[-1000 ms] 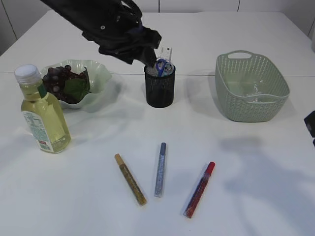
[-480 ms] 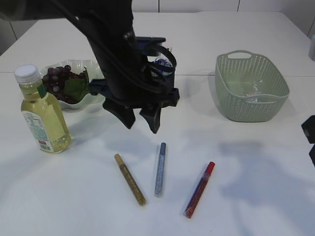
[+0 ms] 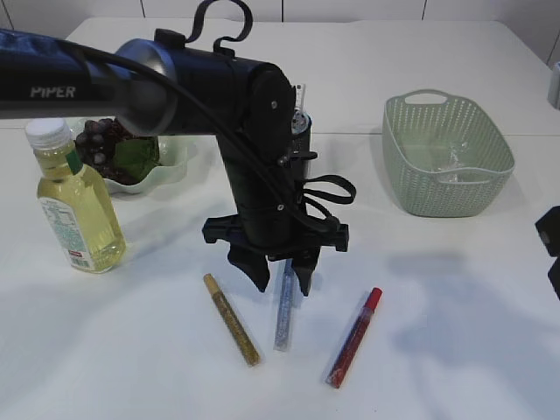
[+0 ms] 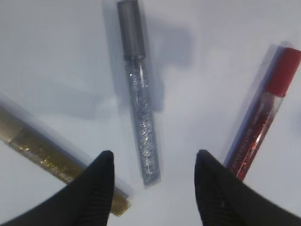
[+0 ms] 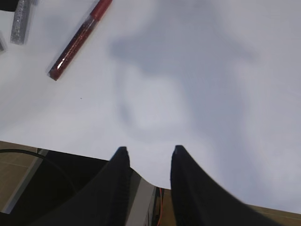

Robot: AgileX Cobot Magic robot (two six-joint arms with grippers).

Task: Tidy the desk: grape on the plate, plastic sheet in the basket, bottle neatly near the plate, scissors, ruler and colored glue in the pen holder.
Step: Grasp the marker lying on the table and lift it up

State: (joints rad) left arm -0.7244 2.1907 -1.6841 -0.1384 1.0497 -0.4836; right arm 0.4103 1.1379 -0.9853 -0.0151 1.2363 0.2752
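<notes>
Three colored glue pens lie on the white table: gold [image 3: 232, 319], silver [image 3: 284, 308] and red [image 3: 354, 337]. My left gripper [image 3: 284, 282] hangs open just above the silver pen, one finger on each side and touching nothing. The left wrist view shows the silver pen [image 4: 141, 108] between the open fingers of that gripper [image 4: 155, 157], with the gold pen [image 4: 42, 150] to the left and the red pen [image 4: 263, 117] to the right. The right gripper [image 5: 148, 150] is open and empty over the table's edge. The arm mostly hides the pen holder [image 3: 302, 131]; a ruler tip [image 3: 300, 92] sticks out, and part of the scissors' blue handle shows.
Grapes [image 3: 103, 140] lie on the green plate [image 3: 179, 144] at the back left, and the bottle [image 3: 74, 201] stands upright in front of it. The green basket [image 3: 446, 157] at the back right holds the plastic sheet [image 3: 453, 162].
The left arm has swung from above the pen holder down and forward to the glue pens, and its open fingers now straddle the silver one. The right arm moved a little; nothing else moved.
</notes>
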